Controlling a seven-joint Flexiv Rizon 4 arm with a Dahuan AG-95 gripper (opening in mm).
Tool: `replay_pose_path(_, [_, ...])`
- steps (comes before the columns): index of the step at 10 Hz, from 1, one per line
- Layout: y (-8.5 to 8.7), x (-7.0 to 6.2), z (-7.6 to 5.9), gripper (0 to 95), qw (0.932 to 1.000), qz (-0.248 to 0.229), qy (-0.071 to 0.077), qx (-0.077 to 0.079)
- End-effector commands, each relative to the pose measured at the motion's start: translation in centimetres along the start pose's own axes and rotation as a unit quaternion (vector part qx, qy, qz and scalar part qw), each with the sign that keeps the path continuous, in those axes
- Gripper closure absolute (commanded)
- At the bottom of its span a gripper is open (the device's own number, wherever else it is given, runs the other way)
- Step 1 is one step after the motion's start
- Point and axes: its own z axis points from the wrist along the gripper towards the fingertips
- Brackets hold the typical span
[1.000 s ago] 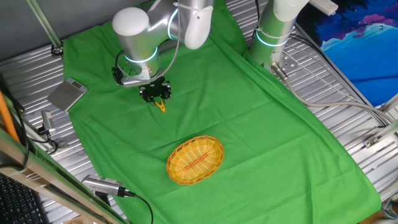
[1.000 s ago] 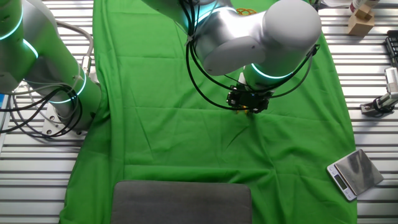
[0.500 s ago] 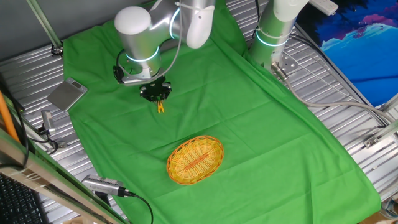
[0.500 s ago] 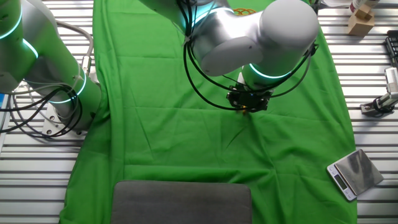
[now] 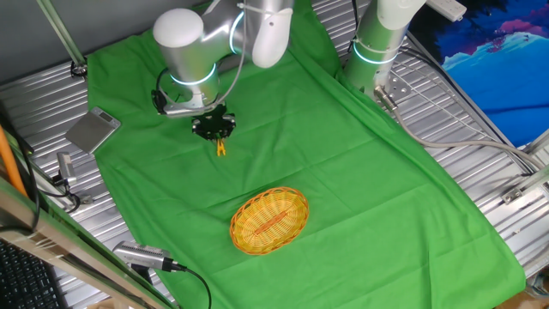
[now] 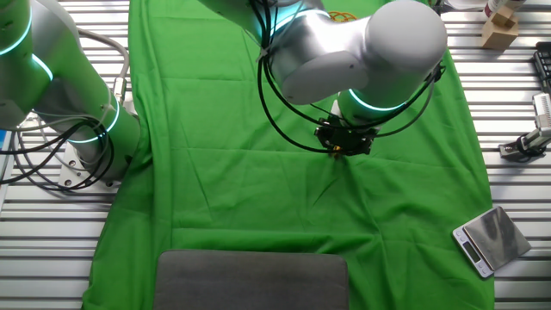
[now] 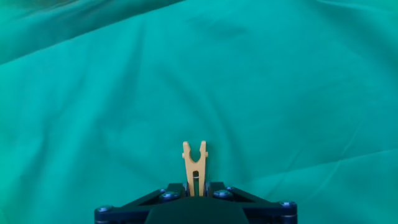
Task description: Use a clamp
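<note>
A tiny yellow-orange clamp (image 7: 194, 160) sticks out from between my black fingers, its two prongs pointing away over the green cloth. My gripper (image 7: 194, 185) is shut on its rear end. In one fixed view the clamp (image 5: 221, 148) hangs just below the gripper (image 5: 214, 129), above the cloth at the back left. In the other fixed view the gripper (image 6: 343, 142) sits under the big silver arm joint, and only a speck of the clamp (image 6: 337, 154) shows.
A yellow woven oval basket (image 5: 269, 221) lies on the green cloth (image 5: 343, 172) nearer the front. A small silver scale (image 5: 93, 130) rests on the metal table left of the cloth. A second arm's base (image 5: 377, 43) stands at the back right.
The gripper with the clamp has stayed in about the same place between the earliest frame and now; the clamp stays held.
</note>
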Motion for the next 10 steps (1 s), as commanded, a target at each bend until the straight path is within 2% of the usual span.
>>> replay_pose_path(1, [0.1,-0.1,-0.6,95.0,1.0000,0.005,0.002,-0.004])
replay_pose_path(3, [0.3,-0.3,-1.5,95.0,0.9994,0.028,0.007,-0.018])
replay_pose_path(6, [-0.2,-1.2,-3.1,95.0,0.9947,0.086,0.010,-0.056])
replay_pose_path(8, [-1.2,-1.5,-4.0,95.0,0.9905,0.110,0.003,-0.083])
replay_pose_path(9, [-1.4,-1.6,-4.2,95.0,0.9893,0.115,0.003,-0.089])
replay_pose_path(10, [-2.1,-1.8,-4.8,95.0,0.9851,0.135,0.009,-0.106])
